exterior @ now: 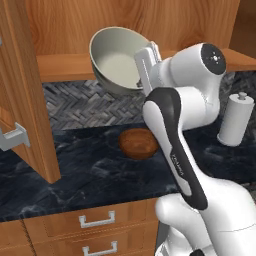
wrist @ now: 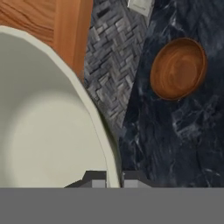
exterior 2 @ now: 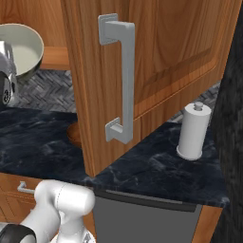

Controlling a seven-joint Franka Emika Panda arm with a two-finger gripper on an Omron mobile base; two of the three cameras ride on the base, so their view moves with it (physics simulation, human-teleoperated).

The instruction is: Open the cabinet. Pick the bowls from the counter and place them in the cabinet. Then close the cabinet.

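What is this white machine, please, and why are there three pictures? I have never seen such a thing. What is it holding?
It is a robot arm in a computer-drawn kitchen. Two pictures come from cameras behind the arm, one on its left side and one on its right. The third comes from a camera on the hand itself, looking along the gripper.

The gripper is shut on the rim of a pale bowl, one fingertip on each side of it. The bowl is held tilted, up beside the shelf of the open cabinet.

On the black counter below sits a brown wooden bowl, not yet picked up. A white paper towel roll stands further right. Drawers are under the counter.
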